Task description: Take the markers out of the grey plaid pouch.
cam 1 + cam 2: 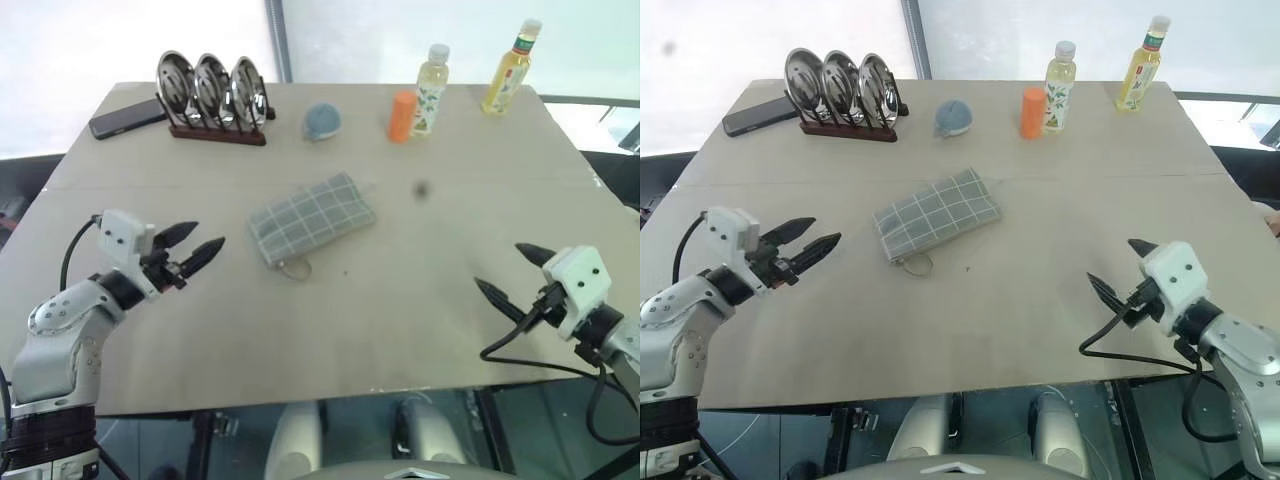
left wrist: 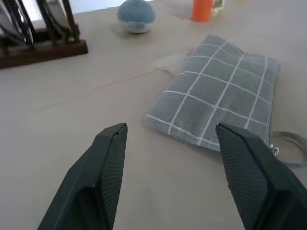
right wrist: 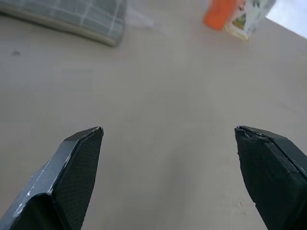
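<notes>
Approach stage: pouch closed, both hands empty

Head views: grey plaid pouch (image 1: 312, 218) lies mid-tabletop (image 1: 420, 320); left hand (image 1: 189, 250) and right hand (image 1: 512, 272), both spread, flank it well apart.
Left wrist view: reveals the ring pull (image 2: 288, 146); pin the fabric, then draw the pull.
Right wrist view: pouch corner, orange bottle (image 3: 220, 13) and part of a drink bottle only; markers hidden.

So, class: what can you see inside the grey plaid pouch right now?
Nothing. The pouch lies flat and closed on the table, showing just its checked outside and ring pull. Any markers inside are covered by the fabric.
</notes>
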Available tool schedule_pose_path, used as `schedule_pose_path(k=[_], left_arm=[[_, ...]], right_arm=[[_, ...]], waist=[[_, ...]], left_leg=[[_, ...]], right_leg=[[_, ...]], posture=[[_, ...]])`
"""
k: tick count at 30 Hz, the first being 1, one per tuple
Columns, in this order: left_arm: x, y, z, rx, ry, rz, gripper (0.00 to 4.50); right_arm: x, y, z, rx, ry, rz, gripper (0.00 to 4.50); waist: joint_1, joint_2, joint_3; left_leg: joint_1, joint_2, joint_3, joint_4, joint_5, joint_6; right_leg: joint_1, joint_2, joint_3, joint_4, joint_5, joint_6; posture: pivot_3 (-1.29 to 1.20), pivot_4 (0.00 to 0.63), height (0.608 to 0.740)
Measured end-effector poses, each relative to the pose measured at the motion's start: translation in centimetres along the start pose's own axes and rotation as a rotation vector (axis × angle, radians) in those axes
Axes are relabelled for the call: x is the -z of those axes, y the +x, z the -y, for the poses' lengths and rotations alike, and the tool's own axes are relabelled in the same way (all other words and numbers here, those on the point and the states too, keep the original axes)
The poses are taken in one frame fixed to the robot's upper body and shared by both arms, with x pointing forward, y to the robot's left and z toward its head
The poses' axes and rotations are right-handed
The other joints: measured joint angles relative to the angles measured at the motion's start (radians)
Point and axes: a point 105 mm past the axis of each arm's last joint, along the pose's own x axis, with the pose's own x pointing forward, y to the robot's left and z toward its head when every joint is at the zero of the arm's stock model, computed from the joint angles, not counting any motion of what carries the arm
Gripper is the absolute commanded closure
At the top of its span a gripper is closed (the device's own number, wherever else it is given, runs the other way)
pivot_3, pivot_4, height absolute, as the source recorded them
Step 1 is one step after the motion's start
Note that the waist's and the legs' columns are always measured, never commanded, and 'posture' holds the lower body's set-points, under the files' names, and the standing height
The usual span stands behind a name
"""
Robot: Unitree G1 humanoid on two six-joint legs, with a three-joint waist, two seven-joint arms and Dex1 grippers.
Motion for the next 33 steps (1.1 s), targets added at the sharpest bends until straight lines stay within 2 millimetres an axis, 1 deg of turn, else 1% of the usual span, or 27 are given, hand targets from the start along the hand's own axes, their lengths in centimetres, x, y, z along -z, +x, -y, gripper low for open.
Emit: schedule_pose_path(k=[1, 2, 3, 4, 5, 7, 9, 13, 15, 17, 20, 21, 23, 24, 28, 30, 31, 33], left_arm=[[0.0, -0.1, 0.1, 0.032, 0.044, -0.006, 1.48], [0.0, -0.2, 0.2, 0.077, 0.102, -0.011, 0.88], [0.0, -0.3, 0.0, 0.114, 0.195, -0.012, 0.65], [-0.1, -0.3, -0.3, 0.125, 0.281, -0.012, 0.19], [-0.2, -0.1, -0.7, 0.122, 0.391, -0.013, 0.03], [-0.1, 0.5, -0.9, 0.140, 0.602, -0.013, 0.03], [0.7, 1.3, -0.2, 0.220, 0.782, -0.013, 0.03], [1.4, 2.9, 0.6, 0.332, 0.933, 0.017, 0.03], [1.6, 4.1, 1.1, 0.402, 1.008, 0.028, 0.03], [1.9, 4.9, 1.5, 0.436, 1.045, 0.039, 0.03], [1.7, 6.4, 2.0, 0.444, 1.096, 0.073, 0.03], [1.6, 7.0, 2.3, 0.441, 1.107, 0.085, 0.26], [1.7, 8.0, 2.9, 0.446, 1.136, 0.101, 0.86], [1.8, 8.8, 3.5, 0.459, 1.157, 0.111, 1.39], [2.1, 10.4, 5.0, 0.477, 1.190, 0.149, 3.46], [1.6, 10.8, 4.9, 0.456, 1.202, 0.167, 4.32], [1.5, 10.9, 4.8, 0.446, 1.202, 0.173, 4.42], [1.4, 11.3, 4.9, 0.433, 1.185, 0.178, 4.42]], right_arm=[[-0.4, 0.1, -0.3, -0.021, -0.001, 0.010, 0.05], [-0.7, 0.1, -0.7, -0.050, -0.005, 0.018, 0.00], [-1.0, 0.0, -1.3, -0.096, -0.028, 0.011, 0.00], [-1.2, 0.1, -1.7, -0.119, -0.049, 0.007, 0.00], [-1.3, 0.3, -2.1, -0.136, -0.074, 0.010, 0.00], [-1.4, 0.6, -2.8, -0.160, -0.093, 0.018, 0.00], [-1.7, 0.9, -3.7, -0.194, -0.104, 0.034, 0.00], [-2.6, 1.0, -4.6, -0.230, -0.116, 0.075, 0.00], [-3.1, 0.8, -5.4, -0.274, -0.111, 0.096, 0.00], [-3.2, 0.6, -6.0, -0.304, -0.112, 0.102, 0.00], [-3.2, 0.4, -6.2, -0.316, -0.124, 0.109, 0.00], [-3.2, 0.4, -6.3, -0.314, -0.127, 0.112, 0.00], [-3.3, 0.4, -6.2, -0.300, -0.130, 0.116, 0.00], [-3.5, 0.4, -6.2, -0.286, -0.132, 0.123, 0.00], [-3.6, 0.5, -6.1, -0.241, -0.161, 0.118, 0.00], [-3.5, 0.6, -6.0, -0.219, -0.177, 0.108, 0.00], [-3.4, 0.8, -6.0, -0.209, -0.183, 0.101, 0.00], [-3.5, 1.2, -6.0, -0.191, -0.183, 0.099, 0.00]], waist=[[0.000, 0.000, 0.000], [0.000, 0.000, 0.000], [0.001, 0.001, 0.000], [0.003, 0.000, 0.000], [0.005, 0.000, 0.000], [0.006, 0.000, 0.000], [0.005, 0.000, 0.000], [0.006, 0.000, 0.000], [0.010, 0.000, -0.001], [0.010, -0.001, -0.001], [0.015, 0.000, -0.001], [0.017, 0.000, -0.001], [0.026, 0.000, -0.002], [0.031, 0.000, -0.002], [0.035, -0.001, -0.003], [0.036, 0.000, -0.005], [0.037, 0.002, -0.006], [0.042, 0.004, -0.008]], left_leg=[[0.000, 0.000, 0.000, 0.000, 0.000, 0.000], [0.000, 0.000, 0.000, 0.000, 0.000, 0.000], [0.000, 0.000, 0.000, 0.000, -0.001, -0.001], [0.000, 0.000, 0.000, 0.000, -0.001, -0.002], [0.000, 0.000, 0.000, 0.000, -0.002, -0.003], [0.000, 0.000, 0.001, 0.000, -0.002, -0.003], [0.000, -0.001, 0.001, 0.000, -0.002, -0.003], [-0.002, 0.000, 0.001, 0.001, -0.001, -0.002], [-0.002, 0.000, 0.001, 0.001, 0.001, 0.001], [-0.002, 0.000, 0.001, 0.001, 0.001, 0.002], [-0.001, 0.000, 0.001, 0.001, 0.001, 0.002], [-0.001, 0.000, 0.001, 0.002, 0.001, 0.002], [0.000, 0.000, 0.001, 0.004, 0.001, 0.002], [0.000, 0.000, 0.000, 0.006, 0.001, 0.002], [-0.001, 0.000, 0.000, 0.012, -0.002, -0.001], [0.000, 0.000, 0.000, 0.013, -0.002, -0.002], [0.000, 0.000, 0.000, 0.013, -0.002, -0.002], [0.000, -0.001, 0.000, 0.013, -0.002, -0.002]], right_leg=[[0.000, 0.000, 0.000, 0.000, 0.000, 0.000], [0.000, 0.000, 0.000, 0.000, 0.000, 0.000], [0.000, 0.000, 0.000, -0.001, 0.000, 0.000], [0.000, -0.001, 0.000, -0.001, 0.000, 0.000], [0.000, -0.001, 0.000, -0.001, 0.000, 0.000], [0.000, -0.002, 0.000, -0.001, 0.000, 0.000], [0.000, -0.003, 0.000, -0.001, 0.000, 0.000], [0.000, -0.002, -0.001, 0.000, 0.000, 0.000], [0.000, -0.001, -0.001, 0.000, 0.000, 0.000], [0.001, -0.001, -0.001, 0.000, 0.000, 0.000], [0.002, 0.000, -0.001, 0.001, 0.000, 0.000], [0.002, 0.000, -0.001, 0.001, 0.000, 0.001], [0.003, 0.000, -0.001, 0.003, -0.002, 0.004], [0.003, 0.000, -0.001, 0.004, -0.002, 0.004], [0.003, -0.001, 0.000, 0.009, -0.002, 0.005], [0.003, -0.002, 0.000, 0.010, -0.002, 0.005], [0.003, -0.002, 0.000, 0.011, -0.002, 0.005], [0.003, -0.002, 0.000, 0.013, -0.002, 0.005]], posture=[[0.00, 0.150, 0.740], [0.00, 0.150, 0.740], [0.00, 0.150, 0.740], [0.00, 0.150, 0.740], [0.00, 0.150, 0.740], [0.00, 0.150, 0.740], [0.00, 0.150, 0.740], [0.00, 0.150, 0.740], [0.00, 0.150, 0.740], [0.00, 0.150, 0.740], [0.00, 0.150, 0.740], [0.00, 0.150, 0.740], [0.00, 0.150, 0.740], [0.00, 0.150, 0.740], [0.00, 0.150, 0.740], [0.00, 0.150, 0.740], [0.00, 0.150, 0.740], [0.00, 0.150, 0.740]])
